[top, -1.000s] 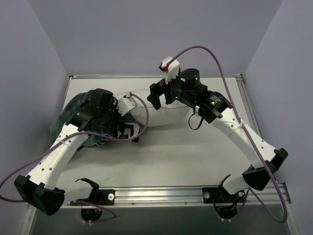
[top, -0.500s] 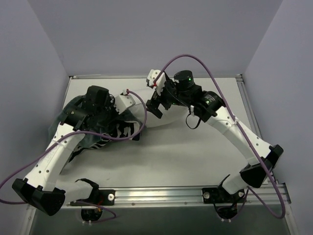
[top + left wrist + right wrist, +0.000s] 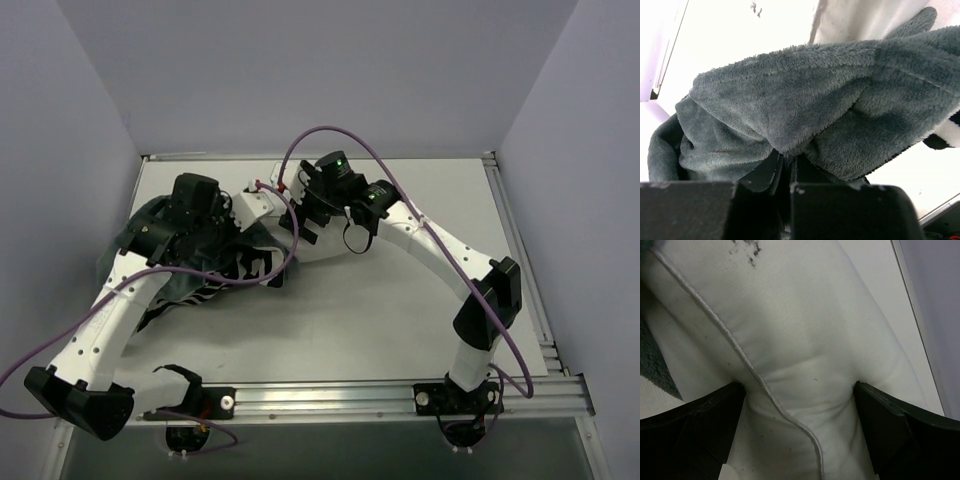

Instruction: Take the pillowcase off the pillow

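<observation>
The grey plush pillowcase (image 3: 805, 100) is pinched between the pressed-together left fingers (image 3: 771, 175) and bunches just above them. A fold of the white pillow (image 3: 805, 340) lies between the open right fingers (image 3: 710, 415). The pillow should be anchored firmly while the cover is drawn steadily away, low over the counter (image 3: 400, 300).

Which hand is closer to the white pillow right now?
Right. The right hand straddles the pillow, its fingers pressing into it on both sides. The left hand is off to the side, pinching the grey face of the pillowcase.
</observation>
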